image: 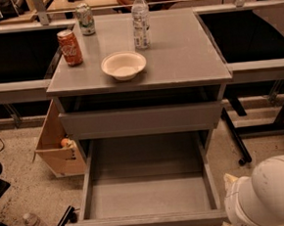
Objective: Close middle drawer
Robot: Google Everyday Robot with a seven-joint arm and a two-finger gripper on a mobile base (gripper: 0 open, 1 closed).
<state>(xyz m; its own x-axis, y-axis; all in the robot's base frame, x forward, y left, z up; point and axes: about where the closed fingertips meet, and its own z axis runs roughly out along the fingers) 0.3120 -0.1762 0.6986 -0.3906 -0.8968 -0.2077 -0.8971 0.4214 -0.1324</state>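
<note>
The middle drawer (147, 195) is pulled far out toward me, below the taller upper grey front (141, 119). Its grey inside is bare and its flat front edge (146, 224) lies along the bottom of the camera view. The lowest front is hidden under it. My arm's white rounded casing (271, 195) fills the bottom right corner, just right of the drawer's right side wall. The gripper itself is mostly hidden by the casing, at the bottom right of the picture. Only a small cream-coloured bit (229, 179) shows beside the casing.
On the cabinet top (187, 57) stand an orange soda can (70, 47), a green can (85, 19), a clear water bottle (140, 20) and a white bowl (123, 65). A cardboard box (56, 144) sits on the floor to the left. Black table legs (235, 137) stand to the right.
</note>
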